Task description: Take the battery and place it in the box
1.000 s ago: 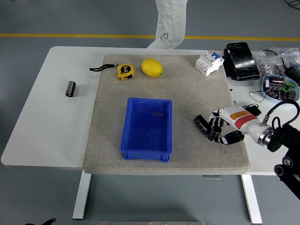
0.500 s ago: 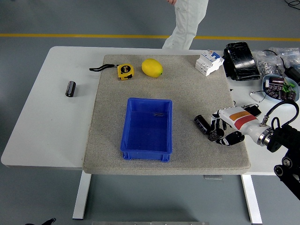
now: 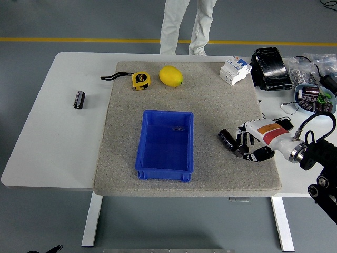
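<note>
The right hand rests low on the grey mat near its right edge, its black fingers curled beside a battery; they touch or nearly touch it, but whether they grip it cannot be told. The battery is a short, dark cylinder lying on its side, tilted diagonally, just left of the fingertips. Further left, apart from the battery, sits the blue box. At the mat's far edge lie a yellow tape measure, a lemon and a white circuit breaker. A second dark battery lies on the white table at far left. A person's legs stand beyond the table.
</note>
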Controlling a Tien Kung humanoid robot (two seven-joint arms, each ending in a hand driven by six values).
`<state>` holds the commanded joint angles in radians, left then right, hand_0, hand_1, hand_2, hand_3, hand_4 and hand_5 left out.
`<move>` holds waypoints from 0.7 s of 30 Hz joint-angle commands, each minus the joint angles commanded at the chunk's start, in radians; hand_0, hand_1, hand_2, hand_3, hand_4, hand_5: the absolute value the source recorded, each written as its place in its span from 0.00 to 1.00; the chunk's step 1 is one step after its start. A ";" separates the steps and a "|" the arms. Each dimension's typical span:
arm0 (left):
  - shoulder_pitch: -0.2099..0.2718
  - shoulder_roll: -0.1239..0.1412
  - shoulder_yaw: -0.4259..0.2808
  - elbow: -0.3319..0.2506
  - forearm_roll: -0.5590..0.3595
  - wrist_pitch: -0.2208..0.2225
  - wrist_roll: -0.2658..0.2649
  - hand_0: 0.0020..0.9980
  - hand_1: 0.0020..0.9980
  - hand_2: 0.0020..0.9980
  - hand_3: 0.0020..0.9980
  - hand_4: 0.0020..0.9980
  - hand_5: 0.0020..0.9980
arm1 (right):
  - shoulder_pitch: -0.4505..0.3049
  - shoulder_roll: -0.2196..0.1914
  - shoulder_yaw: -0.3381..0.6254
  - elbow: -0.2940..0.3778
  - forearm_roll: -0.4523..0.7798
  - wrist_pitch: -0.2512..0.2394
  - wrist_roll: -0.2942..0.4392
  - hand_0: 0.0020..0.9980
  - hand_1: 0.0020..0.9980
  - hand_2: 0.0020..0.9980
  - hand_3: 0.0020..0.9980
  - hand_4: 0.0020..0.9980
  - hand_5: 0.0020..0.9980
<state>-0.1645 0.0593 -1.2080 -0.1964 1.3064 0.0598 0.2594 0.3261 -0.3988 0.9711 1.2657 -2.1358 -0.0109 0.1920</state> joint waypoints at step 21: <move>0.008 0.003 -0.033 -0.002 0.045 -0.003 0.007 0.71 0.66 0.78 0.79 0.76 0.78 | -0.009 -0.014 0.022 0.037 0.065 0.015 -0.004 0.23 0.27 0.35 0.40 0.92 0.00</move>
<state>-0.1560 0.0625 -1.2412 -0.1981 1.3509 0.0566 0.2665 0.3175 -0.4132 0.9935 1.3025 -2.0704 0.0036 0.1876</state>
